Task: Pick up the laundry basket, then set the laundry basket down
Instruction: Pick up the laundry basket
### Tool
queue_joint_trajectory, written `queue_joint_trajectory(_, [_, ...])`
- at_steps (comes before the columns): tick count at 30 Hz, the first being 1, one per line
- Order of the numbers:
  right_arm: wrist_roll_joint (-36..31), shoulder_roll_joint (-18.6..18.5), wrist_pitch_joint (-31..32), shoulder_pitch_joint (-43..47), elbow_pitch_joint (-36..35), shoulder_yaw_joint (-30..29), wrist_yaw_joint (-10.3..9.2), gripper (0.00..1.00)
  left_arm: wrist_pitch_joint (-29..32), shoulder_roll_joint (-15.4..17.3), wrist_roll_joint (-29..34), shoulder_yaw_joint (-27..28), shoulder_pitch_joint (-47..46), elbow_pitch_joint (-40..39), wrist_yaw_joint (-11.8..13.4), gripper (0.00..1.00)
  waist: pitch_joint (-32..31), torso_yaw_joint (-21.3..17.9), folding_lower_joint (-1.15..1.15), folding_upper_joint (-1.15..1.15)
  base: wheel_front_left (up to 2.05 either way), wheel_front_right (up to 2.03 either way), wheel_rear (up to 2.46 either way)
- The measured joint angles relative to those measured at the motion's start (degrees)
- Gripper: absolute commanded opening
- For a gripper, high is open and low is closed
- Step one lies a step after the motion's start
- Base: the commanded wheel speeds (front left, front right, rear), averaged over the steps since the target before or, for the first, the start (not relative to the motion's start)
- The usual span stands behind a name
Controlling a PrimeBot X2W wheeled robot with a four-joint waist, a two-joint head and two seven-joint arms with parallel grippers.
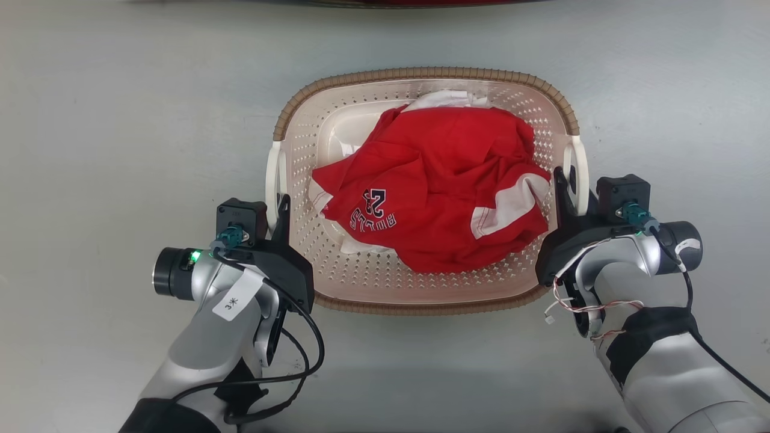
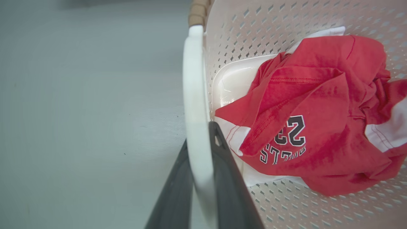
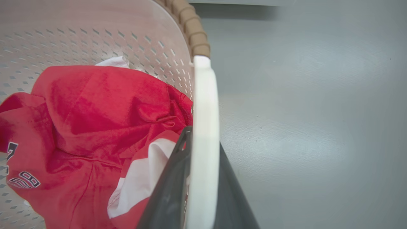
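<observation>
Appearing above the grey floor (image 1: 120, 120): one basket (image 1: 421, 73), cream, perforated, brown-rimmed; whether it is touching the floor cannot be told. Lying inside the basket: a crumpled red shirt (image 1: 439, 180) with white trim and dark lettering, covering white cloth (image 1: 448, 98) by the basket's far wall. Left gripper (image 1: 275, 207) is clamping the basket's left handle (image 1: 272, 174), one finger on each side of it. Right gripper (image 1: 570, 183) is clamping the basket's right handle (image 1: 581, 162) in the same way.
</observation>
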Motion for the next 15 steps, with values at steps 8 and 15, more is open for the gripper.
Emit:
queue_joint_trajectory(8, [2.3, 0.0, 0.0, 0.0, 1.4, 1.8, -0.26, 0.00, 0.0, 0.0, -1.9, -1.5, -0.1, 0.9, 0.2, 0.00, -1.5, 0.0, 0.00, 0.00, 0.00, 0.00, 0.00])
queue_joint_trajectory(15, [3.0, 0.0, 0.4, 0.0, 3.1, 4.1, -0.52, 0.00, 0.0, -0.1, -2.6, -2.8, 0.0, 2.1, 0.3, 0.00, -3.9, 0.0, 0.00, 0.00, 0.00, 0.00, 0.00])
